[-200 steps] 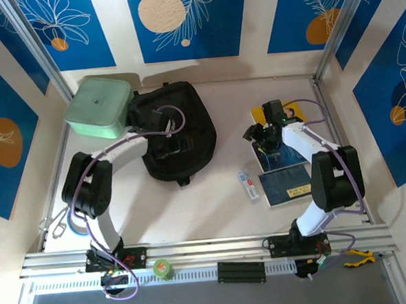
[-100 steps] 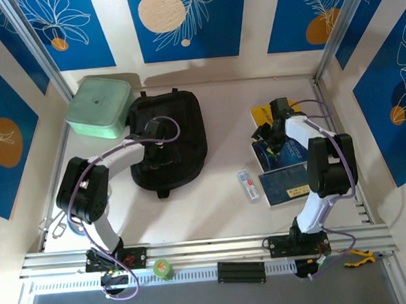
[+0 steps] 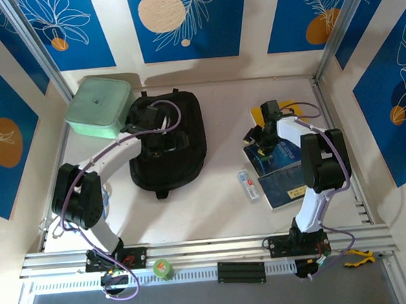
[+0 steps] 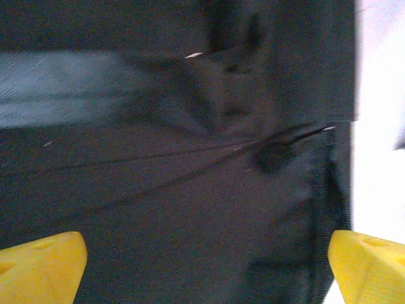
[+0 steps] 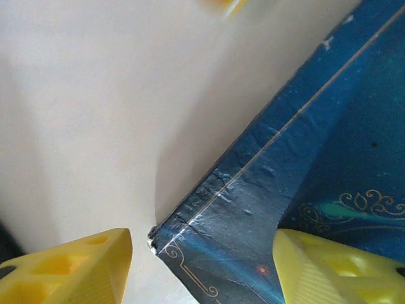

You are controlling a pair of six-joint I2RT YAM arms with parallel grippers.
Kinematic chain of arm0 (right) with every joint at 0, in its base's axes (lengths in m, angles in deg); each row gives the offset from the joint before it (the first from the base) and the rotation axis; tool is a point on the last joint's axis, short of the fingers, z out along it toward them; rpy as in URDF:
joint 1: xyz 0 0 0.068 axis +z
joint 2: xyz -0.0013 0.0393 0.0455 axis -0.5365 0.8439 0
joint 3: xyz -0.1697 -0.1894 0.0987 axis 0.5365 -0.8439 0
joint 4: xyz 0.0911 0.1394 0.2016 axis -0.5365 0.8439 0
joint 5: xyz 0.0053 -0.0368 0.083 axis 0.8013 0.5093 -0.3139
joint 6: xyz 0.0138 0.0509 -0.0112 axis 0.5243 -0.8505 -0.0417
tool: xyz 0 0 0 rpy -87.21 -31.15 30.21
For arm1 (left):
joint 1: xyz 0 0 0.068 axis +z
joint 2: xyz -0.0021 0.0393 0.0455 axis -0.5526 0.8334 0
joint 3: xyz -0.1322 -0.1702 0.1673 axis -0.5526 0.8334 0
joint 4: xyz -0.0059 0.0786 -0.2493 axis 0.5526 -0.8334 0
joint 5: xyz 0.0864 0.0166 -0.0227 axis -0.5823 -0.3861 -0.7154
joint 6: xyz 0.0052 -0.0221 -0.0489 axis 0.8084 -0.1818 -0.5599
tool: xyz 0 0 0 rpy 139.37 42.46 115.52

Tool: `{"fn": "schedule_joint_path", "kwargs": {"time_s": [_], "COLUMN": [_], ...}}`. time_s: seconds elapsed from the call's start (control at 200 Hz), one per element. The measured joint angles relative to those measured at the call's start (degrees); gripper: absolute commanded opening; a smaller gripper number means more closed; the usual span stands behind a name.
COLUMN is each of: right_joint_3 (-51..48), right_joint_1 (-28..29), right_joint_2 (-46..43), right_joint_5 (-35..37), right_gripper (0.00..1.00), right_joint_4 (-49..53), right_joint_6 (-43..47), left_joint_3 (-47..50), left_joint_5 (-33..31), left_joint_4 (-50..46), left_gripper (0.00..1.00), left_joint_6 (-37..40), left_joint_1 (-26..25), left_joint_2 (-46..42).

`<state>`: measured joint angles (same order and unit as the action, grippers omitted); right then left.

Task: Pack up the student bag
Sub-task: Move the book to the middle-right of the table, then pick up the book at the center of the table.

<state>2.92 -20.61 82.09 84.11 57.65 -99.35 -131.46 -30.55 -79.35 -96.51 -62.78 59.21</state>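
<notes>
Beneath the left jaws, spread wide, student bag (image 3: 188, 129) fabric, right jaws half-spread astride blue book (image 5: 316, 145) corner

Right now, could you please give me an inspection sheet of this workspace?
Surface: pale table, nothing spilled.
Job's things: student bag lying flat; whether it is unzipped, cannot tell.
Clutter: mint-green box beside the bag; upper blue book, lower blue book, yellow flat item, small clear case, green roll on the front rail.
Grippers: left gripper open over the bag's fabric; right gripper apart, astride the upper blue book's corner.
Cables: purple cables along both arms, one looping above the bag.
Surroundings: blue leaf-patterned panels, metal frame.
</notes>
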Motion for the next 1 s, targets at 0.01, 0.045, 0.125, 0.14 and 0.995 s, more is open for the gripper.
{"fn": "schedule_joint_path", "kwargs": {"time_s": [0.01, 0.045, 0.125, 0.14, 0.995], "right_joint_3": [-0.09, -0.31, -0.85, -0.98, -23.69], "right_joint_1": [0.37, 1.55, 3.48, 3.78, -8.13], "right_joint_2": [0.00, 0.00, 0.04, 0.02, -24.76], "right_joint_5": [-0.39, -1.95, -5.07, -5.57, 3.26], "right_gripper": [0.59, 0.57, 0.54, 0.54, 0.47], "right_joint_4": [-0.31, -1.11, -2.82, -3.13, 1.55], "right_joint_6": [0.00, -0.31, -1.29, -1.38, -13.44], "left_joint_3": [-0.39, -1.73, -5.03, -5.57, -31.89], "left_joint_5": [0.15, 0.63, 1.75, 1.99, 12.59], "left_joint_4": [0.09, 0.22, 0.46, 0.57, -6.54], "left_gripper": [0.98, 0.98, 0.96, 0.95, 0.45], "left_joint_6": [0.04, 0.26, 0.76, 0.83, 7.39], "left_joint_1": [-0.31, -1.16, -3.23, -3.54, -17.09], "left_joint_2": [0.33, 1.42, 4.66, 5.22, 32.13]}}
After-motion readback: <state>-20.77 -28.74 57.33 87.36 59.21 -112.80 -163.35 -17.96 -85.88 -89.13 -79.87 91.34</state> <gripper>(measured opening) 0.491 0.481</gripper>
